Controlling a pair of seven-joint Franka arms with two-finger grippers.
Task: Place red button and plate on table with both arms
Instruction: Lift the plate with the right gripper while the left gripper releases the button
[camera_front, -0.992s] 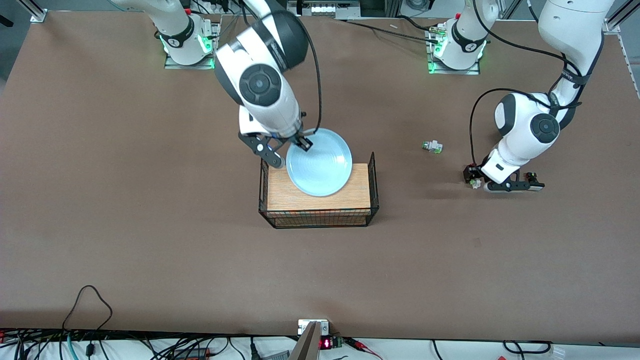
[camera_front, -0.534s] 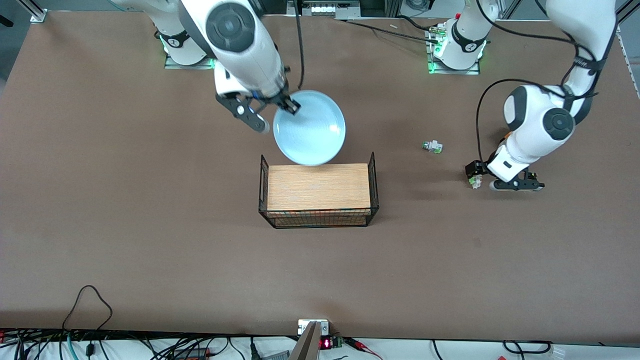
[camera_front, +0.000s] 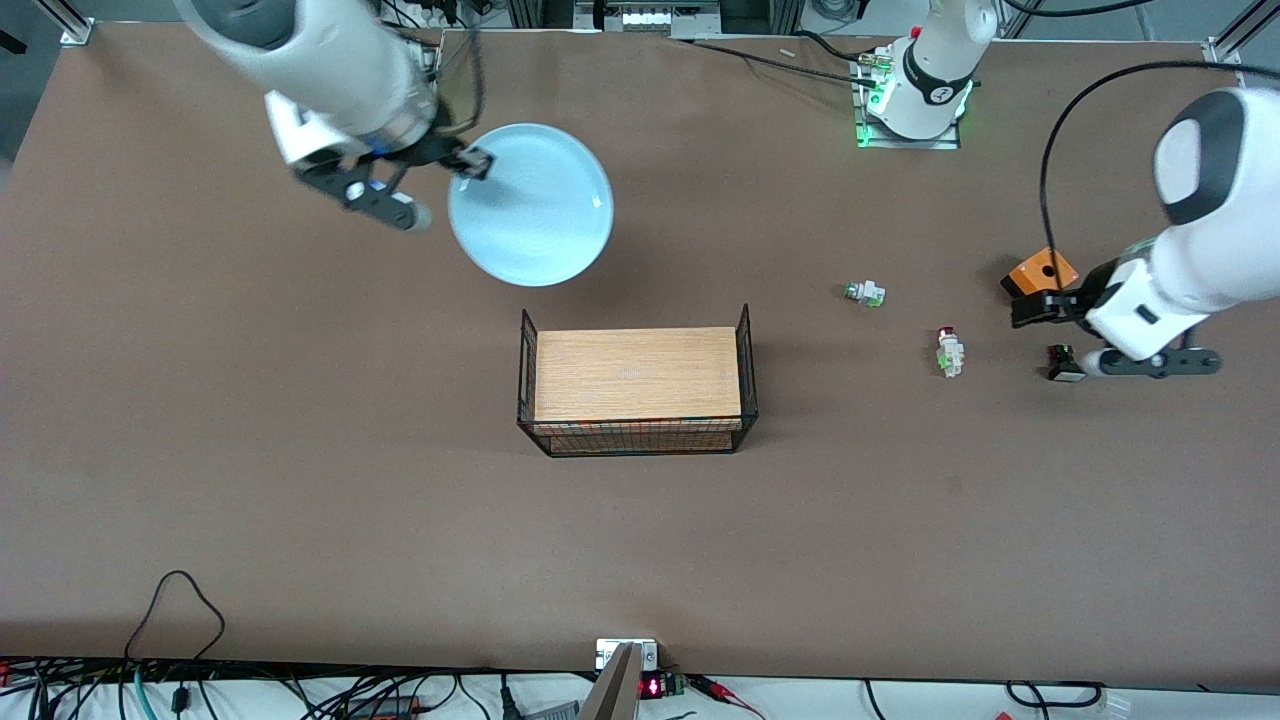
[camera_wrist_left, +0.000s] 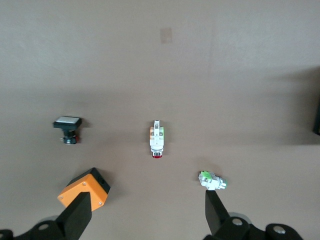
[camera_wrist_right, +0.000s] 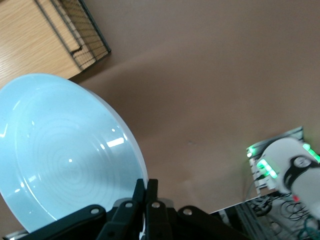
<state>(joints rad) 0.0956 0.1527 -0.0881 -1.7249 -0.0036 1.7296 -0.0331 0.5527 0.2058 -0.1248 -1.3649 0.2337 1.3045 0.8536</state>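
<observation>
Red button (camera_front: 948, 351) down on tabletop (camera_front: 300, 450), toward left arm's end from wire rack (camera_front: 636, 380). Left pincer (camera_front: 1105, 335) spread, empty, over tabletop just beside it. Right pincer (camera_front: 440, 185) clamps plate (camera_front: 530, 204) rim, airborne. I judge plate set-down next: lower level, release.

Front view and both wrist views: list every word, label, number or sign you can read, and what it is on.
None can be read.
Red display at the table edge nearest the camera: lit figures, too small to read.
Bands on the arm bases: dark marks, blurred.
Red button, plate: no text.
</observation>
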